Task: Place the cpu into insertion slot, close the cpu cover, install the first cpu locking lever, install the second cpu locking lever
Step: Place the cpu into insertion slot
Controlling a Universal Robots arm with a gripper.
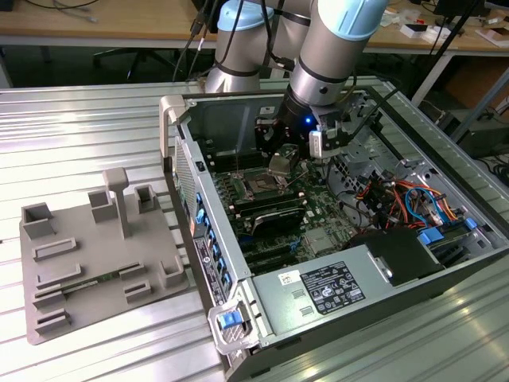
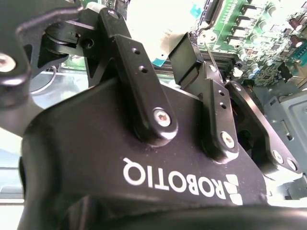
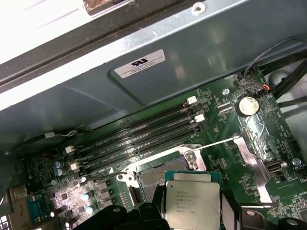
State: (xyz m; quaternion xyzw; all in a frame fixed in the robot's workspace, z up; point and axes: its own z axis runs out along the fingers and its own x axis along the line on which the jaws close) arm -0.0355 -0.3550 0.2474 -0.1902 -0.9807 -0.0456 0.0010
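The cpu (image 1: pixel 280 163), a flat square chip with a silver-grey top, hangs inside the open computer case with my gripper (image 1: pixel 283 159) shut on it. In the first wrist view the cpu (image 3: pixel 192 200) sits between my black fingers (image 3: pixel 154 213), just above the green board. The insertion slot (image 3: pixel 149 183), a dark square socket with a silver rim, lies partly under the chip and beside it. In the exterior view the insertion slot (image 1: pixel 258 185) is just below and to the left of the chip. A thin silver lever (image 3: pixel 220 142) runs along the socket's edge.
Long black memory slots (image 3: pixel 139 139) and a coin battery (image 3: pixel 248 106) flank the socket. The case wall (image 1: pixel 231 119) rises behind it, cables (image 1: pixel 398 195) bunch at the exterior view's right, and a power supply (image 1: pixel 318 290) sits in front. A grey fixture tray (image 1: pixel 87 263) lies outside.
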